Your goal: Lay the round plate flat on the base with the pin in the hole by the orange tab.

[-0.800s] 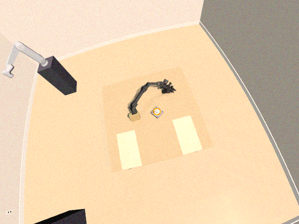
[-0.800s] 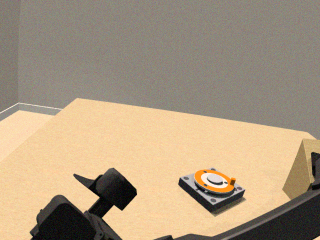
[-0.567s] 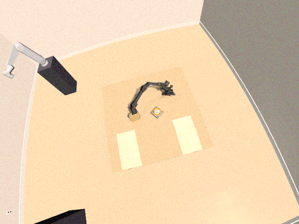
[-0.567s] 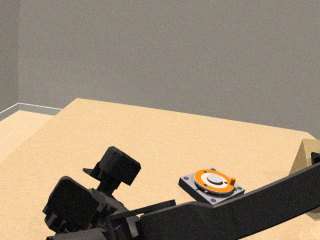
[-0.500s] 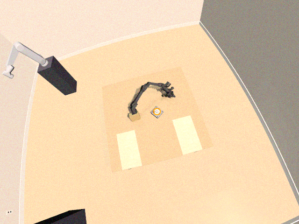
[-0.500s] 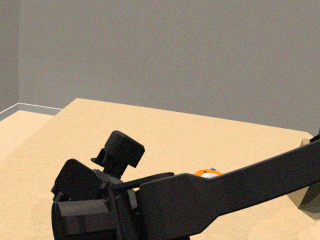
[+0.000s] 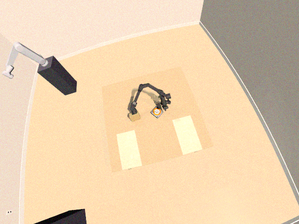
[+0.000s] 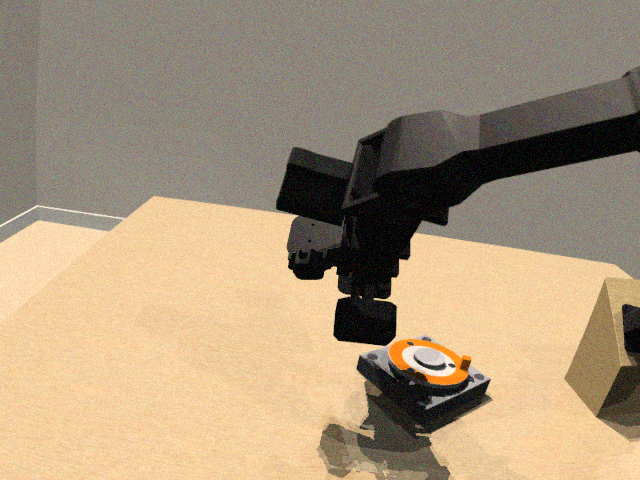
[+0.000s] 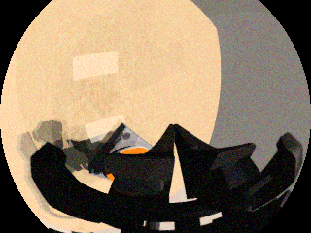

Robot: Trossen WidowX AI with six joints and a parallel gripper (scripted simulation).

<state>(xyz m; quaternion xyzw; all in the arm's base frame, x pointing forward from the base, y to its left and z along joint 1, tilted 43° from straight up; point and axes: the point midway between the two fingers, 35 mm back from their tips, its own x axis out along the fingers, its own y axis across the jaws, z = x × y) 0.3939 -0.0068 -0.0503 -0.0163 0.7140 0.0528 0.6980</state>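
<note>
1. Grey matte walls behind; a tan, faintly grainy tabletop [image 8: 180, 320] carries everything. From the top view it shows as a darker square patch bearing two pale cream rectangles.
2. No brand, label or writing is readable in any view.
3. Flat round orange plate [image 8: 413, 361] with a white inner ring sits threaded on a pale grey domed post [image 8: 430, 356], over a dark grey square base [image 8: 429, 400] with small round marks at its corners. The plate looks level over the base. A small blocky orange tab [image 8: 465, 360] stands up at the plate's right rim. The pin and the hole beside the tab are too small to make out.
4. Black angular pincer [image 8: 364, 320] hangs from a dark, faceted arm [image 8: 542, 134] that reaches in from the right. Its jaws are pressed together with nothing between them.
5. The pincer tip sits just left of and slightly above the plate's far-left rim; whether it touches cannot be told. In the top view the pincer [image 7: 161, 106] lies just up-right of the plate [image 7: 157, 111].
6. In the wrist view a sliver of orange plate [image 9: 132, 151] peeks out just beyond the dark finger bodies, left of centre.
7. A tan wedge-shaped block [image 8: 604, 341] stands at the right edge, well apart from the base.
</note>
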